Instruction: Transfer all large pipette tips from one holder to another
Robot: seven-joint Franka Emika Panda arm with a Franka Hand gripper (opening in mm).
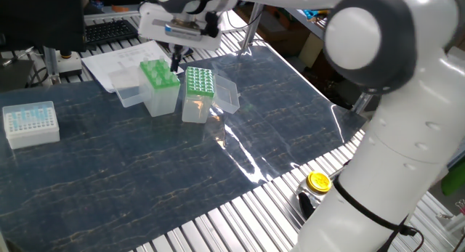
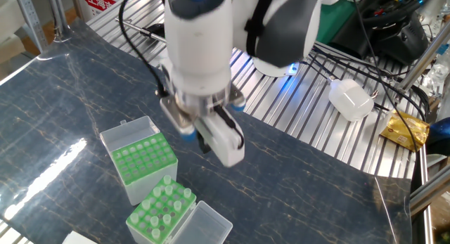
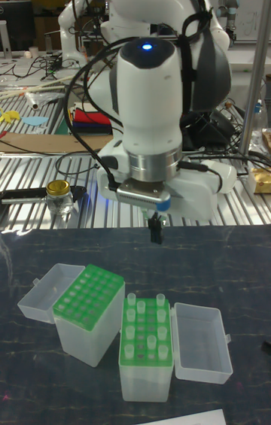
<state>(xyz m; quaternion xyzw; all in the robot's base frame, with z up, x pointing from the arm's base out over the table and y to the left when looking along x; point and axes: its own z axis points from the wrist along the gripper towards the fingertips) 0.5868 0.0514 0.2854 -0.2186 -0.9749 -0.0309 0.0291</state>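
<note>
Work across the one fixed view from left to right.

1. White box point(image 1: 30, 123): it stands alone at the left edge of the desk point(image 1: 145, 179), well apart from the other containers. Its pale-blue tips are no part of this job. Leave it.

2. Left green rack point(image 1: 158, 72): it sits in a clear box with the lid folded open. The tall fixed view shows this rack point(image 3: 145, 327) nearest the camera. Only some of its wells carry large pipette tips point(image 3: 141, 306), which stand proud of the green plate. The other wells show as open holes.

3. Gripper point(image 1: 174, 62): it hangs above the desk, on the robot's side of the two racks and clear of both. The fingers point(image 3: 156, 229) point straight down and look drawn close. They are merely pressed together and are not pinching a tip.

4. Right green rack point(image 1: 198, 81): it stands just beside the left one, with its lid open to the right. Rows of open holes run across almost the whole plate.

Status, as a judgement: the transfer is under way and not complete. One rack reads as empty and the other as sparsely filled. The rack with the tips is the source. The handful of tips in the left rack are left to move.
</note>
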